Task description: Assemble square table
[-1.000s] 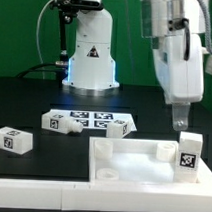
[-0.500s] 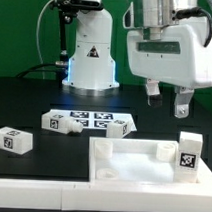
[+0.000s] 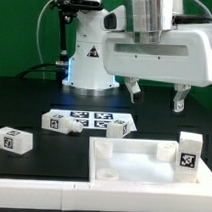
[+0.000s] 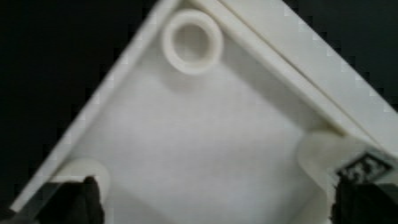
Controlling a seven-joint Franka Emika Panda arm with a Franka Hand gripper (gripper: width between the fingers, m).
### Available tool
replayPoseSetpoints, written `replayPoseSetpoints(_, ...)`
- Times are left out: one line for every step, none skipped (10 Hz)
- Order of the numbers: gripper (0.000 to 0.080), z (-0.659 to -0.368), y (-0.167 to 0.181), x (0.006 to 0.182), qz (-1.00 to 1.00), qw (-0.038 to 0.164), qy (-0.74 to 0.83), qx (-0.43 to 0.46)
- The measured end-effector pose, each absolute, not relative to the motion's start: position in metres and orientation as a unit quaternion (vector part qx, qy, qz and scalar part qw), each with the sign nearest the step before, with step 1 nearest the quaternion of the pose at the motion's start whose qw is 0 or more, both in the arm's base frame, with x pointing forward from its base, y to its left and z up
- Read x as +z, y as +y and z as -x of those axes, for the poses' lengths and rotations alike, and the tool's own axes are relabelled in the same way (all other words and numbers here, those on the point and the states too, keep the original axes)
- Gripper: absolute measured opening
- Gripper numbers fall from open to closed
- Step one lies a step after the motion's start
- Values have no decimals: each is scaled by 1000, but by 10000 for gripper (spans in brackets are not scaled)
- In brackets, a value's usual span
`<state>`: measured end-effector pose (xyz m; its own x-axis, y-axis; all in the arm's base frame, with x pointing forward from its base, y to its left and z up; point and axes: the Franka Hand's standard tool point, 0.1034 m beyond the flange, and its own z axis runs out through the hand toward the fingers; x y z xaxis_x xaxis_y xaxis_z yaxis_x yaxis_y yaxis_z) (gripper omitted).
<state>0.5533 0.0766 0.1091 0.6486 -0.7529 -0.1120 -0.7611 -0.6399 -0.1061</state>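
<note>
Tabletop lies beneath hovering end effector (jaws apart).

We are looking low across the tabletop toward the arm's base at twelve o'clock; our wrist camera is peering closely down onto the square top, sharing it.

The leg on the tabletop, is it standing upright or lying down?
Upright: the leg stands on end at the tabletop's corner, taller than wide.

Upright leg on square top, loose leg at the exterior view's left
</note>
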Motion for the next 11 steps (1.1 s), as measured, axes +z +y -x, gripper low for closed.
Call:
replayPoseSetpoints(648,-545,77,107,912,63,405,31)
replayPoseSetpoints(648,-544,76,106,926,60,373,30)
replayPoseSetpoints(648,-544,75,106,937,61,343,28)
replayPoseSetpoints(648,-544,74,105,953,62,296,25)
replayPoseSetpoints(648,-540,72,102,965,61,255,25)
replayPoseSetpoints(648,-527,67,93,977,59,202,35)
replayPoseSetpoints(648,-510,62,87,982,57,167,62)
replayPoseSetpoints(648,-503,56,83,987,45,133,71)
replayPoseSetpoints(648,-503,51,80,991,42,116,58)
replayPoseSetpoints(648,-501,52,80,989,44,124,67)
replayPoseSetpoints(648,-501,51,80,989,43,125,66)
